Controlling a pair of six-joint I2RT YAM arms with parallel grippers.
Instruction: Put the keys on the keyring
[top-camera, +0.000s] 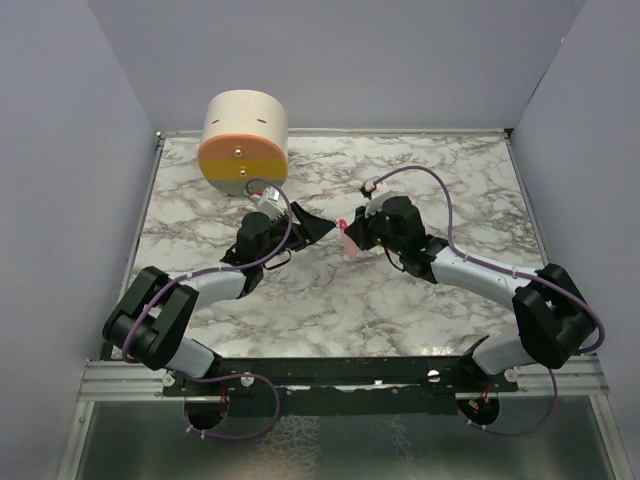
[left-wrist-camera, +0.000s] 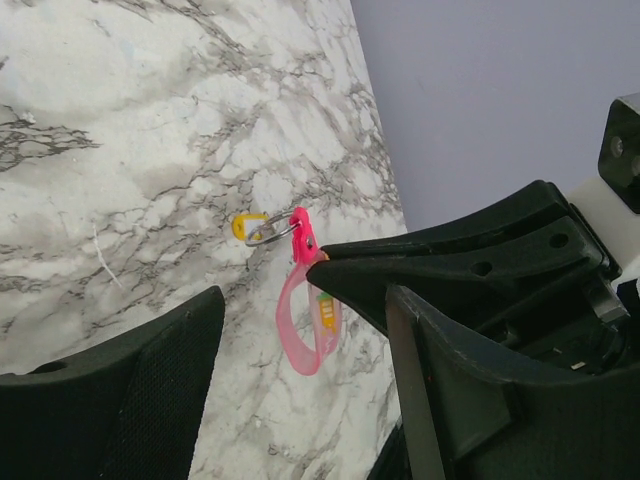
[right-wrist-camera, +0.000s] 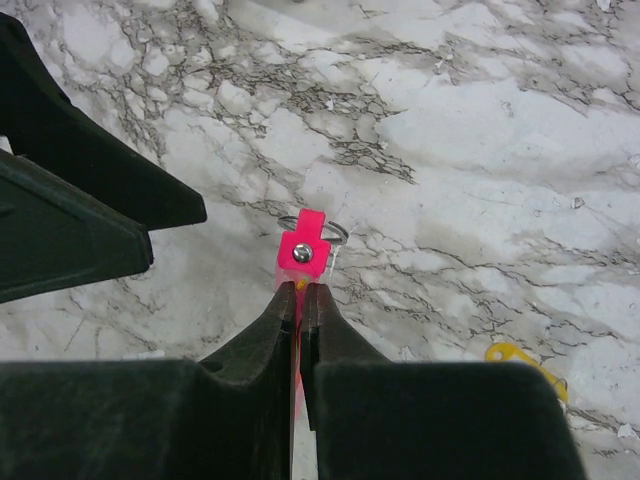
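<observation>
big cream cyl. (top-camera: 244, 143) at far-left corner of white-grey marble tabletop (top-camera: 450, 300), its flat face half orange w/ two small studs. pale lilac walls (top-camera: 60, 150) on three sides. metal rail (top-camera: 340, 375) along near edge.

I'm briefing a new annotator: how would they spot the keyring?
On the marble table, look at the centre, where the right gripper is shut on it. The keyring is a pink strap with a metal ring, the only pink thing; the key nearby is tiny and yellow.
</observation>
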